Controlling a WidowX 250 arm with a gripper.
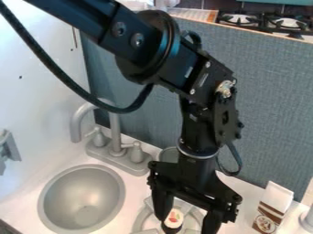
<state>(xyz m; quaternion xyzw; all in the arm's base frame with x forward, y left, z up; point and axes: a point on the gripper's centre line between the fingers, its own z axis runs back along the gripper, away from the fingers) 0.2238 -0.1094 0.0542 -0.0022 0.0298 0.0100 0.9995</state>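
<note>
- The black gripper (186, 224) is being held low over the grey stove burner (145, 215), near the bottom edge of the camera view, with its fingers spread apart and pointing down.
- A small round piece (174, 215) with a white top, marked with red and green, and a dark side is being framed by the open fingers; it is being seen nearer the finger on the view's left, and whether that finger is being touched cannot be told.
- The piece is being shown over the middle of the burner, whose ring and arms are being partly covered by the gripper.
- The grey sink basin (83, 199) is being seen to the left of the burner, sunk into the white counter (240, 185).
- Behind the basin, the grey faucet (116, 132) is being flanked by two handles on a shared base.
- A grey round object (168, 154) is being partly hidden behind the gripper, beside the faucet base.
- A white and brown carton (272, 208) is being shown to the right of the gripper, well apart from it, with a white object (307, 220) being cut off by the view's edge just beside it.
- The counter is being backed by a blue-grey panel (269, 91).
</note>
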